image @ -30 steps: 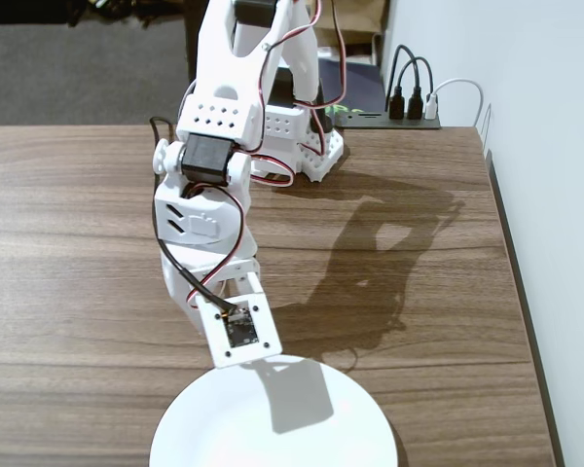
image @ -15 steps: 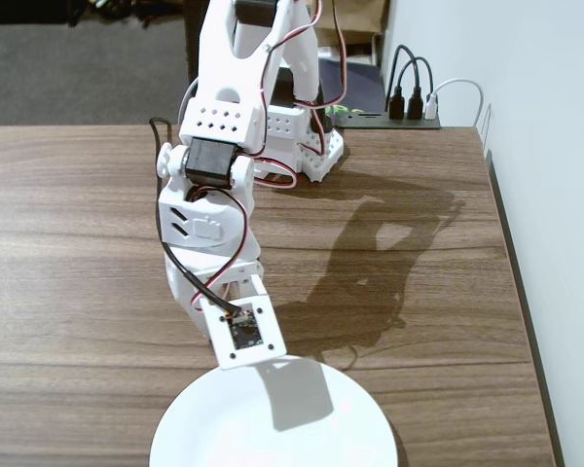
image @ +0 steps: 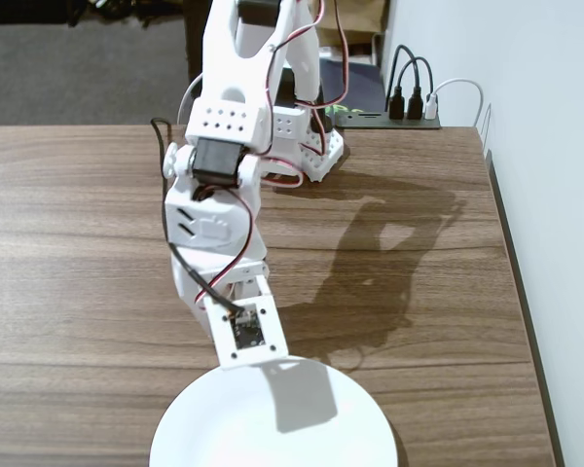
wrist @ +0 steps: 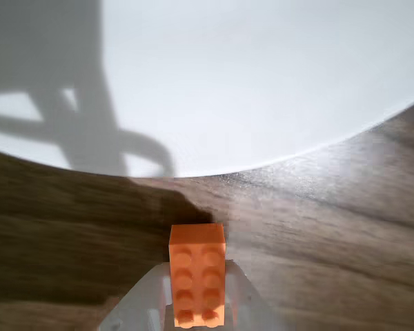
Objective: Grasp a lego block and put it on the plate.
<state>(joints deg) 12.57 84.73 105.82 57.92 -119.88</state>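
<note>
Step in hand: carrying. The lego block (wrist: 197, 283) sits clamped between the fingers (wrist: 141, 300), studs facing the wrist camera, its front end over bare wood just short of the plate (wrist: 262, 76).

Location of block: hidden in the fixed view under the arm's head; seen only in the wrist view, held above the worktop (image: 419, 292), not yet over the plate's rim.

Next move, as judged: a short reach forward until the block is over the white surface, then lower and part the fingers. The rim is close, so little travel looks needed.

Arm (image: 219, 209) pose: stretched from its base at the far edge toward the plate (image: 311, 428), wrist pitched down, camera board overhanging the near rim.
</note>
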